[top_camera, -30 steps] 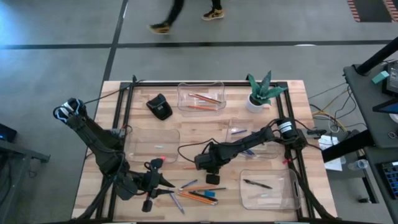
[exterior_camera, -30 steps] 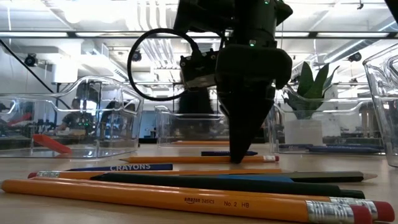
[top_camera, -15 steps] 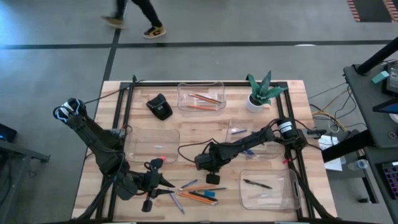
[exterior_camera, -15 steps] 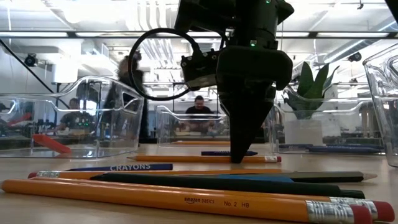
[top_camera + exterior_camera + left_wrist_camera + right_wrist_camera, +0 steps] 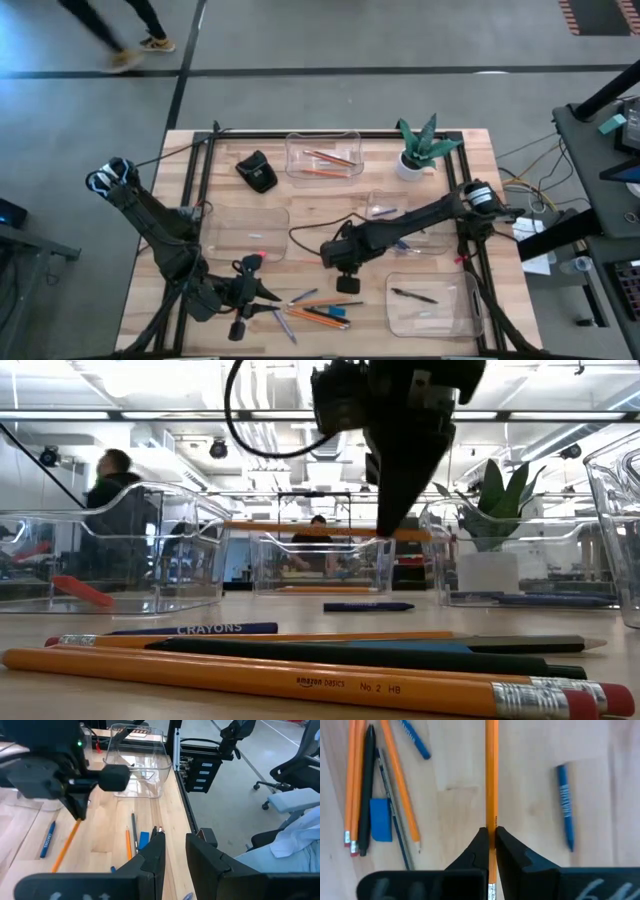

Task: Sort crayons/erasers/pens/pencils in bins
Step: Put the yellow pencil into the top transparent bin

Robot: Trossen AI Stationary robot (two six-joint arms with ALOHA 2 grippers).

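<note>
High view first, since it shows the whole tabletop (image 5: 470, 170); four clear bins sit on it, and the one at the far edge (image 5: 322, 154) already has orange pencils lying in it, so I judge that is where my load belongs; the bin near the right edge (image 5: 425, 303) holds a dark pen, the one on the left (image 5: 243, 232) a small pink piece, the one by the plant (image 5: 420, 146) something blue.

My right end effector (image 5: 347, 284) hangs over the middle of the tabletop, fingers clamped tight on a single orange pencil (image 5: 491, 780); the low view shows that pencil (image 5: 300, 529) lifted clear of the wood and lying roughly level; in the right wrist view the grip looks to be near one end of it, with most of the length reaching forward past my fingertips.

To do this step well I should carry it high enough to clear the bin wall, keep it level so the long free end does not dip and catch the rim, line its length with the bin's long side, and open only once it is low inside.

My left end effector (image 5: 243, 297) waits at the near left, fingers a little apart with nothing between them in its wrist view.

Left on the wood near me: more pencils, a black pen (image 5: 366, 790), a blue crayon (image 5: 565, 805), a blue eraser (image 5: 381, 819).
</note>
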